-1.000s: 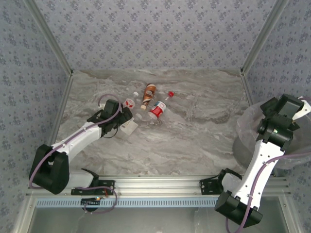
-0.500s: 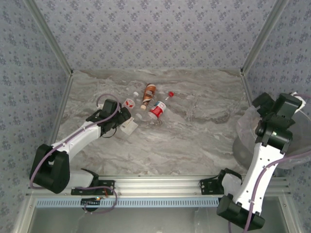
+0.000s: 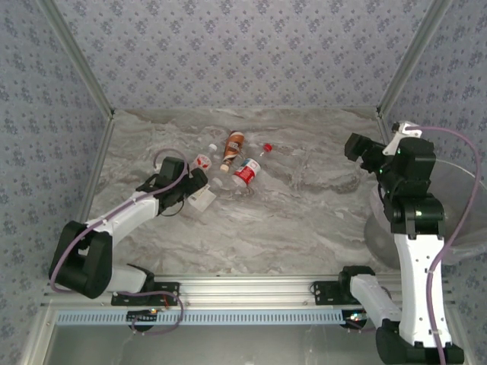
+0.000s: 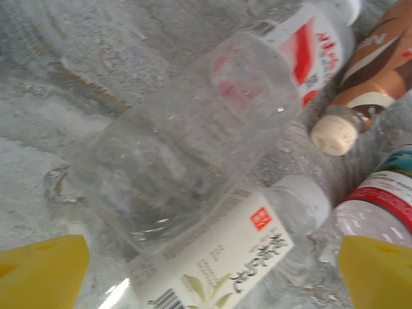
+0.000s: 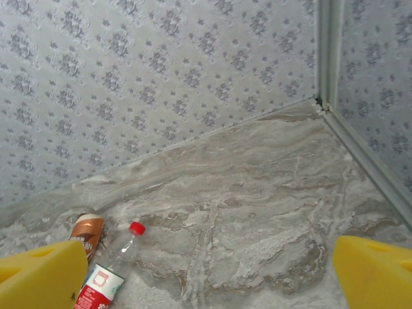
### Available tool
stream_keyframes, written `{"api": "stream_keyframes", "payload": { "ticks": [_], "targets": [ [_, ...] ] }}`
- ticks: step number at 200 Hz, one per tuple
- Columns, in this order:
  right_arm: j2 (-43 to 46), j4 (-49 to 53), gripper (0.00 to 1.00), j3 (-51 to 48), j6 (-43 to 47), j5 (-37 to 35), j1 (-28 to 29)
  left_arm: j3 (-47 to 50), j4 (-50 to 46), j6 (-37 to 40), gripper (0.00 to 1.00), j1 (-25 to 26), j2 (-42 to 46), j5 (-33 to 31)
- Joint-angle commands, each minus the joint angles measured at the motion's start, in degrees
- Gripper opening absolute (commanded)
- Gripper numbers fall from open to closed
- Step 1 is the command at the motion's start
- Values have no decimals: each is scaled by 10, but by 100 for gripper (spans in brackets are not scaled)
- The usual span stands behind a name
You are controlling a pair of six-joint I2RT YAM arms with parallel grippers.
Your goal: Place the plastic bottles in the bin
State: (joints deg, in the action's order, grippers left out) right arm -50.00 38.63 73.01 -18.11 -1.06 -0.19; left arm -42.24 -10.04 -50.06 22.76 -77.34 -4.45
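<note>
Several plastic bottles lie clustered at the back left of the table: a brown one [image 3: 233,147], a red-labelled one with a red cap [image 3: 246,172], a red-and-white labelled one [image 3: 202,161] and a white-labelled one [image 3: 202,199]. My left gripper [image 3: 199,187] stands open low over this cluster. Its yellow fingers [image 4: 40,270] straddle the white-labelled bottle [image 4: 222,254], which lies against a clear crumpled bottle [image 4: 174,161]. The brown bottle [image 4: 376,67] lies to the right. My right gripper [image 3: 356,146] is open and empty, raised left of the bin [image 3: 464,228]. It faces the open tabletop and back wall.
The marble table [image 3: 304,220] is walled by patterned panels with metal corner posts [image 3: 407,57]. The bin stands at the far right edge beside the right arm. Open tabletop stretches between the bottle cluster and the bin.
My right arm has swung up and left, away from above the bin, and its jaws have opened fully. The left gripper has stayed at the bottles.
</note>
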Motion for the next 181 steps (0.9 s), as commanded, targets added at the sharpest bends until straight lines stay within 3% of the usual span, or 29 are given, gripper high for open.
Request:
{"api": "stream_keyframes", "payload": {
  "ticks": [1,25,54,88,151,181],
  "targets": [
    [-13,-26,100,5,19,15,15,27,3,5,99,-2,9,-13],
    [-17,-39,100,-10,8,-7,26,53,38,17,99,-1,8,26],
    [-12,-95,100,-42,-19,20,30,77,76,34,99,13,24,53],
    [-25,-104,100,-62,-36,29,39,75,71,58,99,57,25,50],
    [-44,-108,100,-61,-24,11,62,21,-89,96,100,167,-3,-114],
    [-47,-108,100,-65,-21,4,66,5,-128,106,99,192,-27,-143]
  ]
}}
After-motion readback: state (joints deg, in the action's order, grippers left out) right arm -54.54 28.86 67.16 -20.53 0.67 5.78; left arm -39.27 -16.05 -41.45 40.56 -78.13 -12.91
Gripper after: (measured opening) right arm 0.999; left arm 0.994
